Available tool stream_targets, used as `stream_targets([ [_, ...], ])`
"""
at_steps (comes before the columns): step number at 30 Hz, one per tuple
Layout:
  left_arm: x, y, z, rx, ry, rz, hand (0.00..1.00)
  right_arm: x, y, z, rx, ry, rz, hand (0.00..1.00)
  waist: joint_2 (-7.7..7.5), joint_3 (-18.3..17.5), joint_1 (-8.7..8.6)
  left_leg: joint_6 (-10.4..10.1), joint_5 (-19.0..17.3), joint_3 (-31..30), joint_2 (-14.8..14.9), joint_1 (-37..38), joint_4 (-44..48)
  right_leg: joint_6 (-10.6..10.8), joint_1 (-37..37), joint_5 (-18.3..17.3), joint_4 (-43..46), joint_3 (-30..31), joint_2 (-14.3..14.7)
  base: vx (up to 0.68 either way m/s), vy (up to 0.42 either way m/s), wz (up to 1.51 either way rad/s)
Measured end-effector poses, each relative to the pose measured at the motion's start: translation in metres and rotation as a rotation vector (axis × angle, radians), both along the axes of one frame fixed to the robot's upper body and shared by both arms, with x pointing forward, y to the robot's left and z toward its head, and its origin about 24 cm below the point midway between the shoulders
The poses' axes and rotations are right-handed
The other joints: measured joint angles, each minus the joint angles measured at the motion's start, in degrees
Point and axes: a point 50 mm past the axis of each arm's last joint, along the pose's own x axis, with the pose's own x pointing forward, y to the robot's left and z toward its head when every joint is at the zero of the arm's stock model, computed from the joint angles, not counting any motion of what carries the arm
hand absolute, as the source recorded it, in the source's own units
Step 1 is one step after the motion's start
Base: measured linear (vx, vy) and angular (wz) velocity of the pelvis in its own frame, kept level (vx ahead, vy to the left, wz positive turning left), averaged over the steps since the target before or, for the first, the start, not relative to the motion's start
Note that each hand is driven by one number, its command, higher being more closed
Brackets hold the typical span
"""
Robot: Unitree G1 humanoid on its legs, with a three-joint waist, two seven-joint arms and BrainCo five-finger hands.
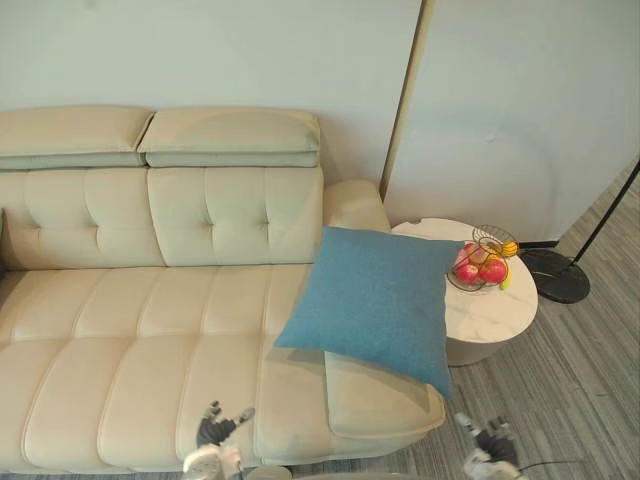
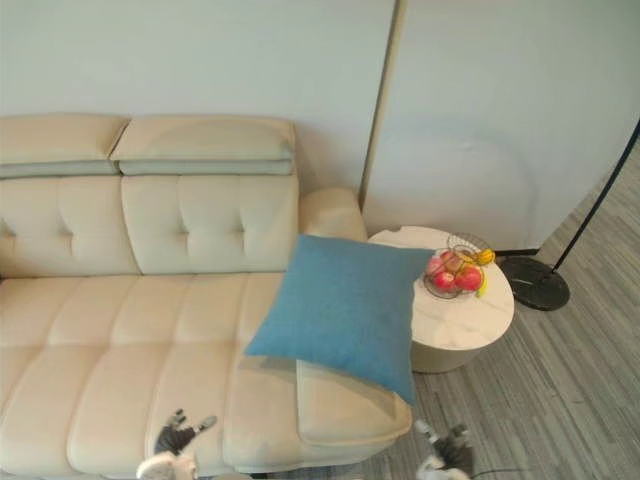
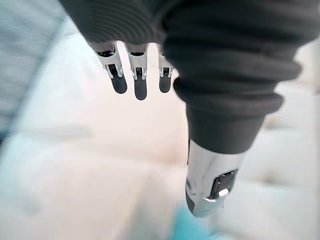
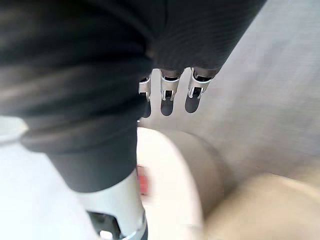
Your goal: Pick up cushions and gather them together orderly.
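Observation:
A blue square cushion [image 1: 375, 300] lies tilted on the right end of the cream sofa [image 1: 130, 320], with its far corner resting over the armrest. My left hand [image 1: 215, 440] hangs low at the sofa's front edge, well short of the cushion. Its fingers [image 3: 140, 80] are straight, the thumb stands apart, and it holds nothing. A blurred sliver of the blue cushion [image 3: 187, 227] shows past that thumb. My right hand [image 1: 485, 448] hovers over the floor in front of the sofa's right corner. Its fingers [image 4: 167, 95] are relaxed and empty.
A round white side table [image 1: 490, 310] stands right of the armrest and carries a wire basket of fruit [image 1: 482, 265]. The black base of a floor lamp [image 1: 555, 275] sits behind it on the grey plank floor. A wall runs behind the sofa.

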Motion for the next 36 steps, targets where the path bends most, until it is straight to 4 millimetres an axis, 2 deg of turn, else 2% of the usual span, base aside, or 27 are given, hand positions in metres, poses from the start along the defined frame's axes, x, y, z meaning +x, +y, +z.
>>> stream_targets([
  [1,0.004,0.006,0.007,0.017,-0.033,0.005,0.0,0.001,-0.009,0.012,-0.048,-0.03,-0.004,0.0,-0.01,-0.3,0.0,0.1,-0.4,0.1,0.0,0.1,0.7,-0.2,0.1,-0.3,0.6,0.3,0.0,0.16,-0.01,-0.09],
  [4,0.015,0.008,0.024,0.032,-0.127,0.001,0.0,0.011,-0.017,0.035,-0.122,-0.104,0.018,0.0,-0.15,-1.6,-0.27,-0.2,-1.0,0.8,0.0,0.0,2.3,-0.3,0.3,-0.9,1.3,0.7,0.0,0.22,-0.014,-0.05],
  [9,0.04,-0.007,0.048,0.033,-0.271,-0.086,0.0,0.036,-0.009,0.049,-0.145,-0.183,0.107,0.0,-0.39,-1.9,-0.57,-0.2,-1.0,1.5,0.1,0.4,2.4,-0.4,0.4,-0.9,1.0,1.5,0.0,0.14,-0.006,-0.03],
  [12,0.055,-0.015,0.055,0.024,-0.312,-0.125,0.0,0.057,0.006,0.049,-0.116,-0.214,0.189,0.0,-0.45,-1.8,-0.75,-0.1,-1.1,1.8,0.0,0.5,2.3,-0.5,0.5,-0.7,0.1,2.1,0.0,0.08,-0.005,-0.1],
  [16,0.082,-0.03,0.069,0.023,-0.379,-0.226,0.0,0.086,0.025,0.034,-0.03,-0.198,0.265,0.0,-0.42,-1.6,-1.86,0.0,-1.1,0.8,0.2,-1.4,2.2,-0.9,0.2,1.1,-2.8,1.9,0.5,0.01,0.014,0.07],
  [19,0.096,-0.036,0.072,0.021,-0.393,-0.254,0.0,0.098,0.033,0.032,0.003,-0.207,0.285,0.0,0.37,-0.6,-2.11,0.0,-1.1,0.6,0.6,-2.2,2.2,-1.0,0.0,3.6,-4.5,2.0,1.1,-0.01,0.025,-0.02],
  [24,0.107,-0.038,0.08,0.037,-0.413,-0.285,0.0,0.105,0.041,0.027,0.031,-0.197,0.314,0.0,0.6,1.7,-2.45,0.6,-0.6,0.7,0.4,-4.5,2.4,-0.8,-2.3,5.6,-5.0,2.5,1.1,-0.06,0.043,-0.04],
  [26,0.111,-0.039,0.08,0.036,-0.41,-0.292,0.0,0.105,0.046,0.022,0.049,-0.181,0.325,0.0,0.54,3.1,-2.42,0.6,-0.6,0.7,0.2,-4.8,2.5,-0.8,-2.5,5.6,-4.8,2.5,1.0,-0.08,0.024,0.01],
  [30,0.129,-0.045,0.094,0.048,-0.46,-0.328,0.0,0.121,0.064,0.018,0.09,-0.166,0.398,0.0,0.29,6.9,-2.11,0.6,-0.6,0.2,0.3,-10.4,7.4,-0.8,-7.2,5.6,-1.6,2.7,1.0,-0.14,-0.001,0.04],
  [34,0.151,-0.056,0.116,0.056,-0.539,-0.361,0.0,0.14,0.085,0.025,0.119,-0.202,0.505,0.0,0.28,10.8,-1.4,0.6,-0.7,-0.1,0.5,-16.5,11.6,-1.2,-12.3,5.4,0.9,3.2,1.2,-0.21,-0.018,0.0],
  [36,0.158,-0.058,0.124,0.061,-0.566,-0.364,0.0,0.145,0.086,0.03,0.115,-0.219,0.514,0.0,0.25,12.0,-1.04,0.7,-0.8,-0.2,0.5,-18.1,12.5,-1.4,-13.9,5.2,1.7,3.2,1.2,-0.21,-0.013,-0.01],
])
